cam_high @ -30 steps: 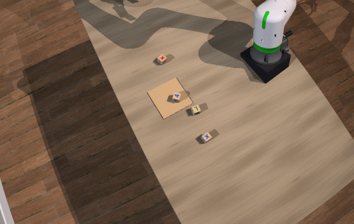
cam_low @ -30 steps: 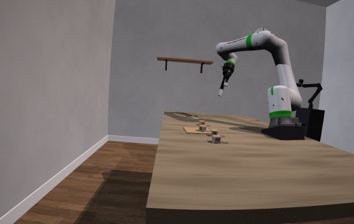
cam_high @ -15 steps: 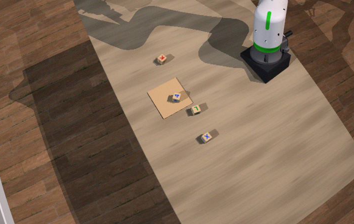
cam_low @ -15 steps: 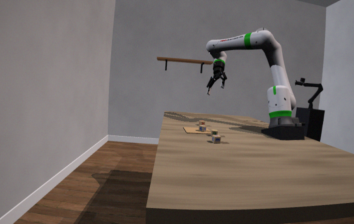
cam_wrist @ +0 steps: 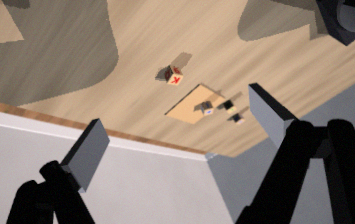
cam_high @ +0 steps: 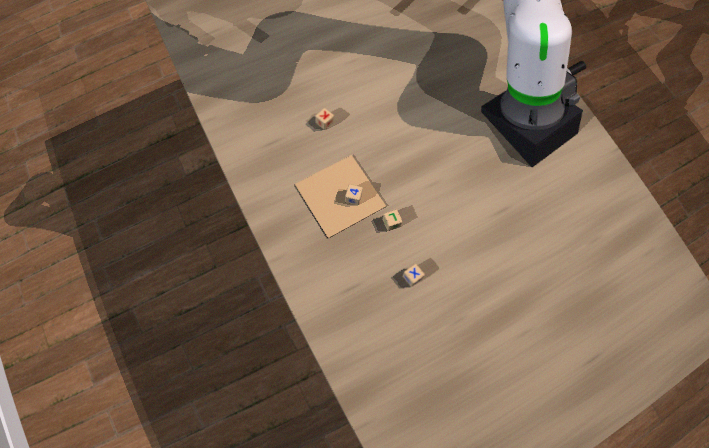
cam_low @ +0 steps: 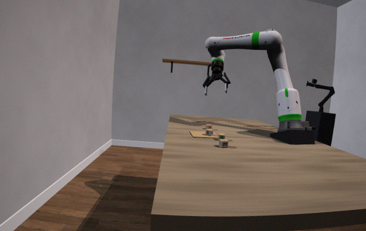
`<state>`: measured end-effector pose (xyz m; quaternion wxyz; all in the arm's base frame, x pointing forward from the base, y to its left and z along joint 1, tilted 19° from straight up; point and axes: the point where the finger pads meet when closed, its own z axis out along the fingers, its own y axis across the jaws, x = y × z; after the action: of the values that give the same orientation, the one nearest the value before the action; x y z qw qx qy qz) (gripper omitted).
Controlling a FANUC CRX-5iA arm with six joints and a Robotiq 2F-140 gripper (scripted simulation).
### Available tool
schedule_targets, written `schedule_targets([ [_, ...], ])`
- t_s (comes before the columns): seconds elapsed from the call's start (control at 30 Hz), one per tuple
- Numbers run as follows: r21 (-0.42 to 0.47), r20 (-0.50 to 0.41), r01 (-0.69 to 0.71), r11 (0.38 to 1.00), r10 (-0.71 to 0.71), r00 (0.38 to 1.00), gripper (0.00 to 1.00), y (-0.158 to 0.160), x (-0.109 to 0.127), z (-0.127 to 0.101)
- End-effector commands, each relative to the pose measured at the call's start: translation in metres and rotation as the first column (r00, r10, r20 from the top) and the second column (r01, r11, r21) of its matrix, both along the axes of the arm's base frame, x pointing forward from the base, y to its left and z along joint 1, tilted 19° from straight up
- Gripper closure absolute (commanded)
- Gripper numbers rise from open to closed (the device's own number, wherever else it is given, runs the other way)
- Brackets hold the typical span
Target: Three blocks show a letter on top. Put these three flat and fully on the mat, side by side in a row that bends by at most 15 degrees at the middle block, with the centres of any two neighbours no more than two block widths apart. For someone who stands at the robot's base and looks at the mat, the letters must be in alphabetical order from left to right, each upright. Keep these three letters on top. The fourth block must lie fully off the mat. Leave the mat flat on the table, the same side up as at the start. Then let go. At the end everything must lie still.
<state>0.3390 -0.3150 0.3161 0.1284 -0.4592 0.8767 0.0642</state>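
Note:
A tan square mat (cam_high: 320,192) (cam_low: 196,133) (cam_wrist: 185,110) lies flat on the table. A block with a blue 4 (cam_high: 353,194) (cam_low: 209,132) (cam_wrist: 207,107) on top sits on the mat. A block with a green L (cam_high: 392,219) (cam_low: 221,136) (cam_wrist: 226,105) lies just off the mat's edge. A block with a blue X (cam_high: 413,274) (cam_low: 223,143) (cam_wrist: 236,118) lies further along the table. A block with a red K (cam_high: 324,117) (cam_low: 208,126) (cam_wrist: 174,76) lies apart on the mat's other side. My gripper (cam_low: 215,92) (cam_wrist: 174,114) is open and empty, high above the table.
The arm's black base (cam_high: 533,129) (cam_low: 292,136) stands on the table (cam_high: 513,267) near the blocks. A wooden wall shelf (cam_low: 185,62) is behind the gripper. A black camera stand (cam_low: 320,114) is beside the base. The table's edge drops to a wooden floor (cam_high: 67,222).

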Motion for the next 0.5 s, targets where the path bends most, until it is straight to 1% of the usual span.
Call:
schedule_targets([
  [0.0, -0.030, 0.007, -0.135, 0.990, 0.135, 0.991, 0.00, 0.015, 0.017, -0.004],
  [0.2, -0.074, 0.009, -0.347, 0.935, 0.348, 0.937, 0.00, 0.041, 0.041, -0.009],
  [0.27, -0.074, 0.009, -0.347, 0.935, 0.348, 0.937, 0.00, 0.041, 0.041, -0.009],
  [0.3, -0.093, 0.008, -0.439, 0.893, 0.442, 0.897, 0.00, 0.054, 0.052, -0.012],
  [0.37, -0.102, 0.007, -0.481, 0.871, 0.484, 0.875, 0.00, 0.060, 0.057, -0.013],
  [0.47, -0.121, 0.003, -0.572, 0.811, 0.577, 0.817, 0.00, 0.075, 0.068, -0.016],
])
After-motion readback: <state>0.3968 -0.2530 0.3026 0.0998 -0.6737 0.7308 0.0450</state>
